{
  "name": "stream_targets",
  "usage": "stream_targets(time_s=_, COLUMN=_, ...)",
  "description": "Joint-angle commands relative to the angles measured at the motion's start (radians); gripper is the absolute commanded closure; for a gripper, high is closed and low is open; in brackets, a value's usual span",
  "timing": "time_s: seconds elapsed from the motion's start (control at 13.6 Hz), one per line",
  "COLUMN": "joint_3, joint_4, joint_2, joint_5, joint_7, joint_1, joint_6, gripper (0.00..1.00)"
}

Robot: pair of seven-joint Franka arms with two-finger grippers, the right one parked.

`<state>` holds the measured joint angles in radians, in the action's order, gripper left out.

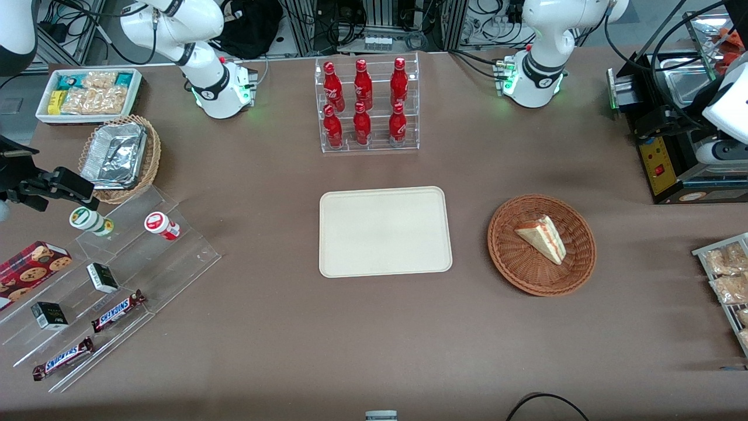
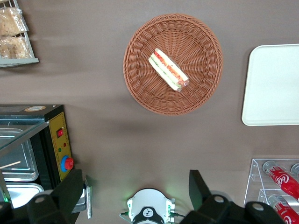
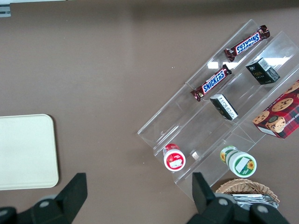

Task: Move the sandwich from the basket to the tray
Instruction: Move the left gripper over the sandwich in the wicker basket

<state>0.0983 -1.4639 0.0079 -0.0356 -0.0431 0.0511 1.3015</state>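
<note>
The sandwich (image 1: 543, 238) (image 2: 168, 70), a pale bread wedge with red and green filling, lies in the reddish-brown woven basket (image 1: 526, 280) (image 2: 140, 88). Beside the basket, toward the parked arm's end of the table, lies the cream tray (image 1: 385, 231) (image 2: 273, 84) with nothing on it. My left gripper (image 2: 135, 186) hangs high over the table near its own arm's base, farther from the front camera than the basket. Its black fingers (image 2: 70, 186) stand wide apart with nothing between them, well clear of the sandwich.
A clear rack of red bottles (image 1: 368, 105) stands farther from the front camera than the tray. A black machine (image 1: 660, 158) and a rack of snack packets (image 1: 724, 275) sit at the working arm's end. An acrylic stand with chocolate bars (image 1: 105, 280) is at the parked arm's end.
</note>
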Motion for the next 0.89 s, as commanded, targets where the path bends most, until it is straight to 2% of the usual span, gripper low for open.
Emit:
stream_targets(time_s=0.0, joint_3=0.001, joint_4=0.025, joint_2=0.011, joint_5=-0.010, joint_7=0.022, joint_1=0.001, joint_6=-0.010, gripper=0.00)
stream_targets(time_s=0.37, joint_3=0.004, joint_4=-0.019, joint_2=0.070, joint_5=-0.023, joint_7=0.017, joint_1=0.003, joint_6=0.083, gripper=0.00)
stream_targets(time_s=0.81, joint_3=0.017, joint_4=-0.415, joint_2=0.103, joint_5=-0.017, joint_7=-0.134, joint_1=0.001, joint_6=0.644, gripper=0.00)
